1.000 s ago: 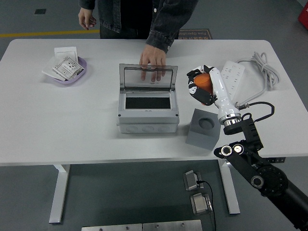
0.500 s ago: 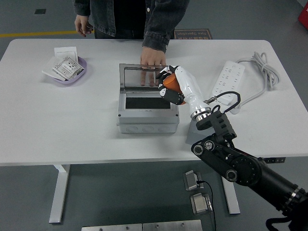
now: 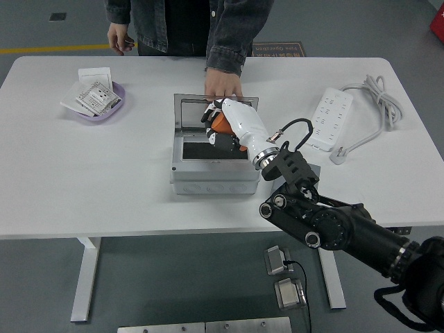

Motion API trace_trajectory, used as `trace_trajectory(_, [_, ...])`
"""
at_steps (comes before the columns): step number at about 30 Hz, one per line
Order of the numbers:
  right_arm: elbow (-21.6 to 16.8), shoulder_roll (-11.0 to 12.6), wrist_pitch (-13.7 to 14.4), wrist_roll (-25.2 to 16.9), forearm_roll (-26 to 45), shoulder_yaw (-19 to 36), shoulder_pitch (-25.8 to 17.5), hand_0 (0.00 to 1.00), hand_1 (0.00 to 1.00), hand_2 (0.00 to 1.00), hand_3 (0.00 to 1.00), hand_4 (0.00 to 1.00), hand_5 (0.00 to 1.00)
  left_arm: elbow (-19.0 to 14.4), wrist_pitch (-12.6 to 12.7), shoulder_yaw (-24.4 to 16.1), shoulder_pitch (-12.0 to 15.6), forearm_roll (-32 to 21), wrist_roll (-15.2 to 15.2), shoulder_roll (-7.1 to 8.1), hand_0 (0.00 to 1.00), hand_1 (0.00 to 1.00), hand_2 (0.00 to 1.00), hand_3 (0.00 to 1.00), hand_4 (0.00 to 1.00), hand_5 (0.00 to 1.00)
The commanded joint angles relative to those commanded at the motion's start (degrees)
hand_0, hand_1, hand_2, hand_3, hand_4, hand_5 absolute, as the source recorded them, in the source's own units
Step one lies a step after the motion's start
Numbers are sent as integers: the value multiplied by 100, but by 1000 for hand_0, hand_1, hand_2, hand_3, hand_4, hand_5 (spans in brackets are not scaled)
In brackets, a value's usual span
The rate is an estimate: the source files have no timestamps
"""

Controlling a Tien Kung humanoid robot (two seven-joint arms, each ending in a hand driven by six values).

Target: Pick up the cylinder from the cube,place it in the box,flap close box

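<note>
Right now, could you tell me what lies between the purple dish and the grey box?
Nothing: in the head view, only bare white table lies between the purple dish and the grey box.

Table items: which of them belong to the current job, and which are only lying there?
Job: orange cylinder held in the right hand; grey box, its lid steadied by a person's hand.

Lying about: purple dish of packets; white power strip.
</note>
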State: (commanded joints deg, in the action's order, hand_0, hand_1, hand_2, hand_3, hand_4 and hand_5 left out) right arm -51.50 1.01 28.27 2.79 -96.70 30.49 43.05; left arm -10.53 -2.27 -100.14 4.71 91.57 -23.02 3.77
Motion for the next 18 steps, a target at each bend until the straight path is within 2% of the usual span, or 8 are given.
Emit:
trace_trajectory(7, [511, -101, -302, 89, -210, -485, 542, 2, 59, 255, 231, 62, 67, -7, -2, -11, -8, 31, -12, 30, 652, 665, 597, 643, 723, 414])
trace_trajectory(18, [746, -101, -413, 114, -159, -914, 711, 2, 67, 258, 239, 59, 60, 2, -9, 2, -27, 39, 8, 42, 650, 665, 597, 643, 720, 412])
